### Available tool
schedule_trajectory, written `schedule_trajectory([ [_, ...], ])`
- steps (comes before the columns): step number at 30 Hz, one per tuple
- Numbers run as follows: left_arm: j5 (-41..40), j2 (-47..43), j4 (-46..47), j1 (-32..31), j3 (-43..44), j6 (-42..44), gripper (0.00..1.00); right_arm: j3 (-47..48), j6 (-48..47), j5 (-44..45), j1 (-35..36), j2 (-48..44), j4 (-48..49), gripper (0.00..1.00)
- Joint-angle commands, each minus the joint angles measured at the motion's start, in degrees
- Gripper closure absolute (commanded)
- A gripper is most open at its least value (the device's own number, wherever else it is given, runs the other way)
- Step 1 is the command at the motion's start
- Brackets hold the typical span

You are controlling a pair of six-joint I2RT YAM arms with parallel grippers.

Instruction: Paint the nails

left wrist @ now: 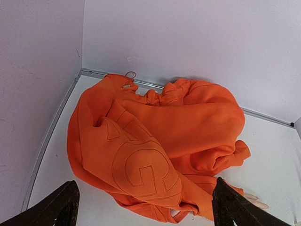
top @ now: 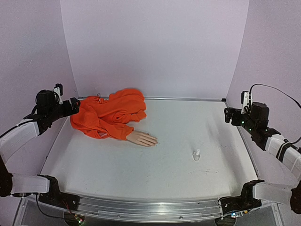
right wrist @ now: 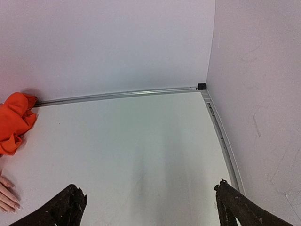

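Currently left end effector (top: 75, 106) and right end effector (top: 227, 115) gape wide and empty, well apart from the nails (top: 154, 141)

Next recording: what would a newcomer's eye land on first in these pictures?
The bright orange crumpled sweatshirt heaped at the far left of the white table, with a pale peach mannequin hand poking from its sleeve toward the middle. Next, a small clear-white bottle standing alone right of centre. The left end effector and right end effector hang open at the table's sides, touching nothing.
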Motion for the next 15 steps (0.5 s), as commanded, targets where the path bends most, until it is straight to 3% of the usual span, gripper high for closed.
schedule_trajectory([
  [1, -2.15, -1.69, 1.44, 0.17, -1.23, -2.26, 0.01, 0.98, 2.47, 3.17, -0.53, 2.93, 3.13, 0.02],
  [7, -1.41, -4.16, 2.16, 0.24, -3.53, -3.58, 0.01, 2.43, 7.22, 0.58, -1.08, 7.44, 0.66, 0.02],
  [11, 2.77, -5.37, 2.53, 0.25, -4.31, -4.82, 0.01, 2.67, 9.5, -5.72, -1.36, 10.15, -0.87, 0.02],
  [15, 7.97, -5.07, 2.91, 0.03, -4.06, -6.39, 0.01, 4.65, 11.43, -5.64, 2.41, 12.86, -5.64, 0.02],
])
